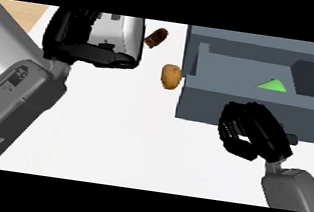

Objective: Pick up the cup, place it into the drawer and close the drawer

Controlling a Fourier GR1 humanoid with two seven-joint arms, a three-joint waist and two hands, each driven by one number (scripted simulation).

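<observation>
Left arm: a grey forearm rises from the lower left corner to the upper left.
Left hand: the black left hand (86,50) sits high on the left, its fingers curled inward with nothing seen inside them, overlapping a shiny silver metal block (122,32) at the top edge.
Worktop: the smooth white worktop (126,134) is bare across the middle and lower centre, leaving open room between the two arms; a tan wooden strip shows at the far upper left.
Loose items: a dark brown oblong lump (155,37) lies just right of the silver block; below it, a golden-brown oval potato (170,76) lies just beside the drawer's left wall.
Drawer: the blue-grey boxy open drawer (198,101) fills the upper right, with flat matte walls and a partition inside.
Cup: a small bright green cup (272,85), seen as a wedge shape, lies inside the drawer's compartment.
Right hand: the black right hand (253,134) is at the drawer's front wall, fingers curled and holding nothing.
Right arm: its grey forearm enters from the lower right edge.
</observation>
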